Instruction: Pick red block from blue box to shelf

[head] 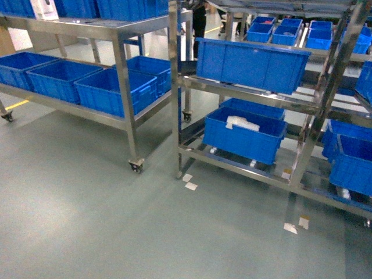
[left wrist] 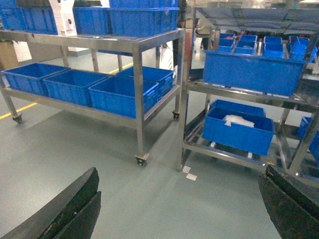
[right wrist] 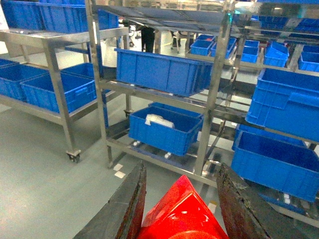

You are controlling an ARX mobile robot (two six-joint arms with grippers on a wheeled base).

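In the right wrist view the glossy red block sits tilted, one corner up, between the two dark fingers of my right gripper, which is shut on it. Ahead stands the stainless-steel shelf with its open tiers, also seen in the head view and the left wrist view. My left gripper hangs over the bare floor, open, with nothing between its fingers. Blue boxes are in view. Neither gripper shows in the head view.
Bright blue ribbed crates fill the rack's tiers, and the low one holds a white bag. A wheeled steel table with more blue crates stands on the left. White tape marks lie on the grey floor.
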